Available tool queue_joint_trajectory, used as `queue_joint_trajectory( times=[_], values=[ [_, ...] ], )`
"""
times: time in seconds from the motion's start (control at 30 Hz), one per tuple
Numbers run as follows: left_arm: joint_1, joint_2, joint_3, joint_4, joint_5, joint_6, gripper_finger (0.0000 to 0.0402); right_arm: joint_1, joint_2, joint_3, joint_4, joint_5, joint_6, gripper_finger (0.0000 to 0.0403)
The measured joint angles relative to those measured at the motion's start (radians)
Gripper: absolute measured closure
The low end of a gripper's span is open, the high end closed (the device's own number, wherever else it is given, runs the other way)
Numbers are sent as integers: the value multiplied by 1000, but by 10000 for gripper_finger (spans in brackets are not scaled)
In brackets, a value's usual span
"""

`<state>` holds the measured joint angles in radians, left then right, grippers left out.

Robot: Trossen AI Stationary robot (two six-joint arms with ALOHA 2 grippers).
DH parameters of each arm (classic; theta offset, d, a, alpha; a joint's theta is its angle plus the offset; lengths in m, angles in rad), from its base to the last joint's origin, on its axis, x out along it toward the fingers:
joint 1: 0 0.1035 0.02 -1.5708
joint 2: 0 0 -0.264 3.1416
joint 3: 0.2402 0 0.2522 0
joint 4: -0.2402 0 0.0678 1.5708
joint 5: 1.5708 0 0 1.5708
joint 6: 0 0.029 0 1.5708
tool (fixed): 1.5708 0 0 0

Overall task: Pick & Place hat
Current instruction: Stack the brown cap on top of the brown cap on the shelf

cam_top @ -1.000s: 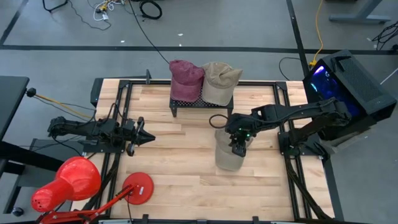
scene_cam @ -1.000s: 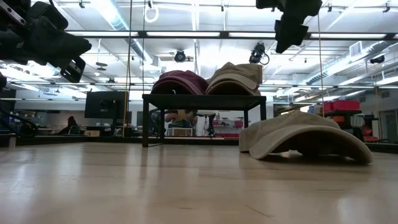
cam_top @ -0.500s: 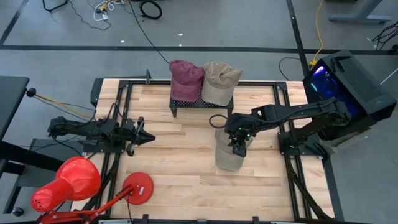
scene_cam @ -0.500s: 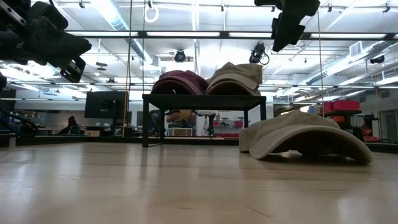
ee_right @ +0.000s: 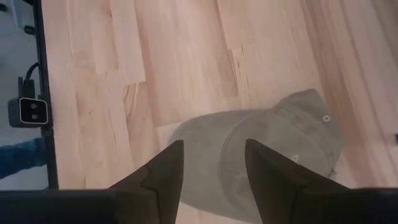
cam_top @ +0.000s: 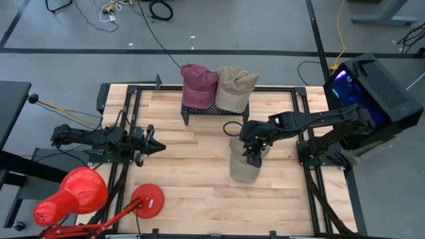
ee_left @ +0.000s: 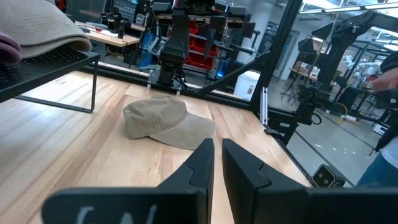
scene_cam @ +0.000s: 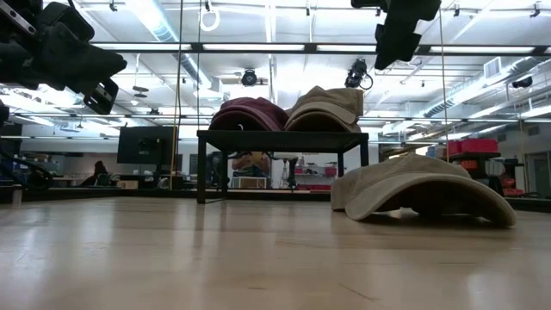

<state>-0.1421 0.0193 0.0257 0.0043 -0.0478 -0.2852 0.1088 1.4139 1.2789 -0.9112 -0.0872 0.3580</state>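
**Right arm lines up over the loose cap**

Here's the right gripper (cam_top: 253, 158) hanging straight above the khaki hat (cam_top: 243, 164), fingers pointing down and parted with nothing between them. The right wrist view shows why it sits there: the cap fills the gap between the two dark fingers, crown and button in plain sight, so a drop from here would likely straddle the fabric. In the low view the gripper (scene_cam: 389, 53) is well clear of the hat (scene_cam: 421, 197), high near the top of the picture, so no contact yet.

The hat lies flat on the wooden table (cam_top: 192, 179), right of centre and just on the near side of the black rack (cam_top: 215, 110). Up on that rack sit a maroon hat (cam_top: 198, 83) and a tan hat (cam_top: 234, 87), side by side and touching. My read is that the loose cap is meant to join them there, which would explain the arm working so close to the rack.

Over on the left, the left gripper (cam_top: 153, 146) waits at the table's left edge, fingers almost together and empty, pointing across toward the cap. It stays out of the lane, sensibly.

Red lamp (cam_top: 70, 196) sits off the near left corner, out of play.
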Motion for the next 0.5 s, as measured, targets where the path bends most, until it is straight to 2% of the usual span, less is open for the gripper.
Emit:
queue_joint_trajectory(
  times=[0.27,0.5],
  values=[
    [0,0,0,0,0,0,362,18,0,0,-1,74,156,232],
    [0,0,0,0,0,0,362,19,0,0,-1,82,322,232]
  ],
)
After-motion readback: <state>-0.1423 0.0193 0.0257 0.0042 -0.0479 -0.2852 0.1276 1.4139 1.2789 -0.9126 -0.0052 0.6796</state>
